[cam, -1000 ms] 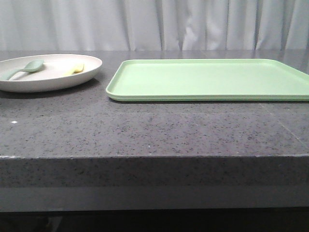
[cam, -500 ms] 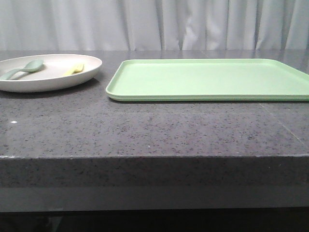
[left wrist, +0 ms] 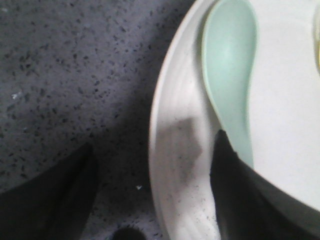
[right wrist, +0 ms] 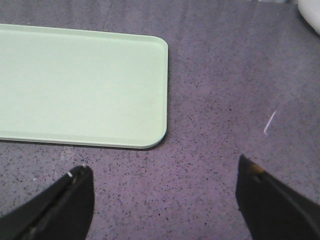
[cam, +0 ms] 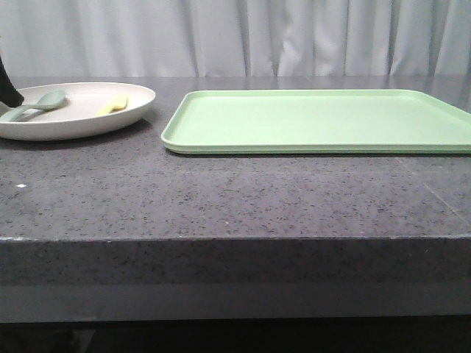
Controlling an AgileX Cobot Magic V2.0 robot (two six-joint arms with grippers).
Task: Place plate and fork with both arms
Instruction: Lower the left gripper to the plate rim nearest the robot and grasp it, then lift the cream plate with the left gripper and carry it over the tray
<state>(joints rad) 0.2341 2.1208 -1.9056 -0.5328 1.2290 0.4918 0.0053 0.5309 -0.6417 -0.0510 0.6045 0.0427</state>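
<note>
Here we find the plate (cam: pixel 77 110) at the far left of the front view, its rim close beside the green tray (cam: pixel 316 121) but not touching, a narrow strip of dark table (cam: pixel 221 198) between them. The wide near band of table lies open. On the plate lie the yellow fork (cam: pixel 112 106) toward its right side and a pale green spoon (cam: pixel 33 105) toward its left. In the left wrist view the left gripper (left wrist: pixel 152 200) stands wide open astride the plate's rim (left wrist: pixel 165 125), one finger (left wrist: pixel 240 195) over the dish beside the spoon's handle, the other over the table, holding nothing. In its own wrist view the right gripper (right wrist: pixel 162 200) hangs open and empty over bare table near the tray's corner.
</note>
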